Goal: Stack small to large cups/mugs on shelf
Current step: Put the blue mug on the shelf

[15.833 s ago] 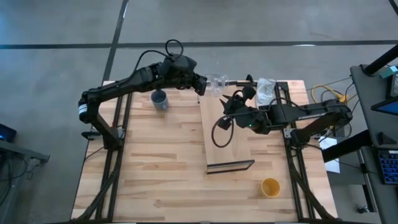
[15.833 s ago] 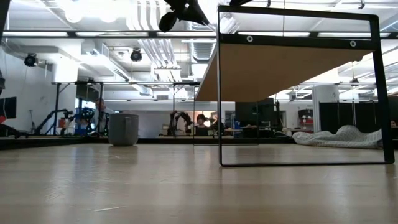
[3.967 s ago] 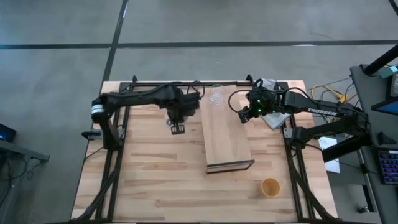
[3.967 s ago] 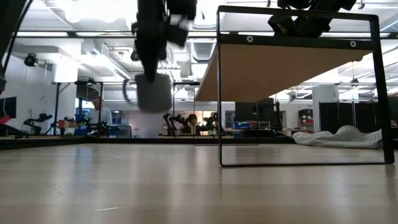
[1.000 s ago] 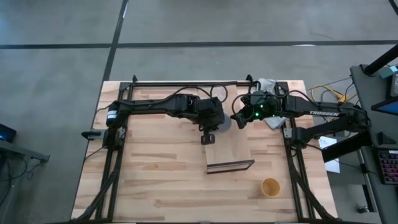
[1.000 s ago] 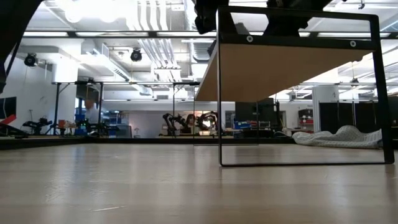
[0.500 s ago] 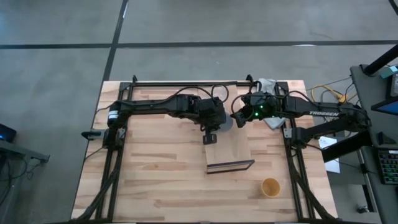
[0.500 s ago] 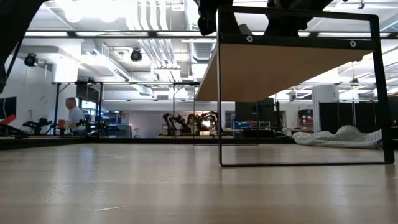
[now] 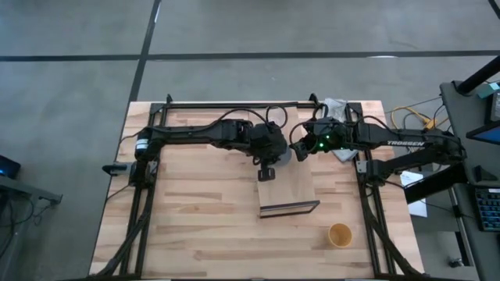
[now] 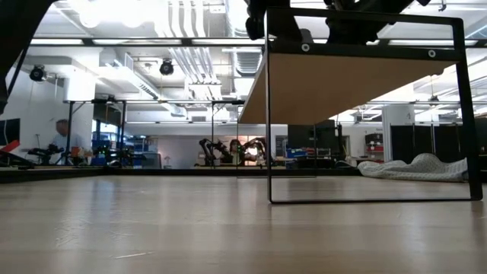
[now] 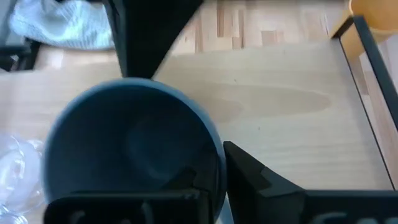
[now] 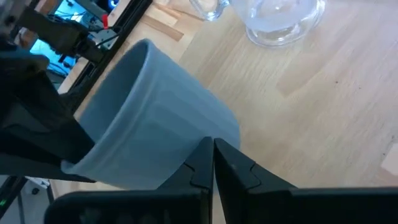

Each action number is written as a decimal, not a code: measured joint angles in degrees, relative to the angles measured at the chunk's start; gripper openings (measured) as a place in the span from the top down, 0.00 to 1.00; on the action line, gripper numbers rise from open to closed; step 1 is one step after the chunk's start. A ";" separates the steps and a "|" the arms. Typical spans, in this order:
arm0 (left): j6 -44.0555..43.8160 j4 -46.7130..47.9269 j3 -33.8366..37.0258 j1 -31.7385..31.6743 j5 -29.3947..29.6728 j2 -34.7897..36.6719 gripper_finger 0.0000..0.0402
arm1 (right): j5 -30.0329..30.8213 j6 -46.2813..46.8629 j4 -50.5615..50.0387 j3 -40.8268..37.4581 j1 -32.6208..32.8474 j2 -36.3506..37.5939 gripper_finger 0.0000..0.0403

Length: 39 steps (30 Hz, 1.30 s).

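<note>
Robotics lab: exposed ceiling ducts (image 10: 186, 57), other robot arms (image 10: 221, 148) on benches in the background, a person (image 10: 62, 137) at 9 o'clock, concrete floor (image 9: 70, 70).

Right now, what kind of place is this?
Probably a robotics lab or workshop: a wooden table on bare concrete floor, ceiling ducts overhead, and other robot arms in the room behind.

The only readable text is the white word "TROSSEN" on the right arm (image 9: 406, 143), at the right middle of the high view. No other label, number or sign can be read in any view.
</note>
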<state>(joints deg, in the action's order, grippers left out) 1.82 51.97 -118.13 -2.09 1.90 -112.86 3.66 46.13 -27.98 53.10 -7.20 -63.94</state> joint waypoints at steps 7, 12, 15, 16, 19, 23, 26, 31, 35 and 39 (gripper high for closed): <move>0.14 -2.53 0.14 -0.22 1.67 0.00 0.87 | -1.02 0.45 0.51 -0.04 0.40 -0.02 0.98; 0.12 -2.38 0.38 -0.24 1.66 0.00 0.85 | -0.83 0.45 0.49 -0.04 1.68 -0.02 0.98; 0.12 -2.40 0.38 -0.22 1.61 -0.26 0.85 | 0.20 0.44 0.42 -0.04 2.51 -0.02 0.98; 0.12 -2.22 0.38 -0.24 1.55 -0.36 0.85 | 0.67 0.44 0.42 -0.04 2.76 -0.02 0.98; 0.12 -1.96 0.42 -0.17 1.42 -0.46 0.85 | 0.97 0.43 0.34 -0.04 3.05 -0.02 0.98; 0.11 -1.94 0.42 0.20 1.00 -0.46 0.85 | 2.02 0.37 -0.24 -0.02 3.23 -0.02 0.98; 0.09 -1.79 0.44 0.28 -0.49 -0.46 0.85 | 2.44 -0.01 -0.86 -0.02 3.21 0.04 0.98; 0.07 -1.32 0.44 0.68 -2.37 -0.46 0.85 | 2.47 -0.09 -2.40 0.00 3.21 0.07 0.98; 0.09 1.40 0.12 0.92 -2.41 -0.36 0.85 | 2.52 -0.16 -3.53 0.00 3.19 0.22 0.98; 0.13 4.27 0.19 0.92 -2.34 0.17 0.85 | 2.52 -0.28 -3.47 0.02 3.19 0.55 0.98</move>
<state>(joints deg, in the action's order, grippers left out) 1.95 56.24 -117.94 -1.17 -0.44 -112.69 6.17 45.84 -31.44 53.12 -4.01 -63.39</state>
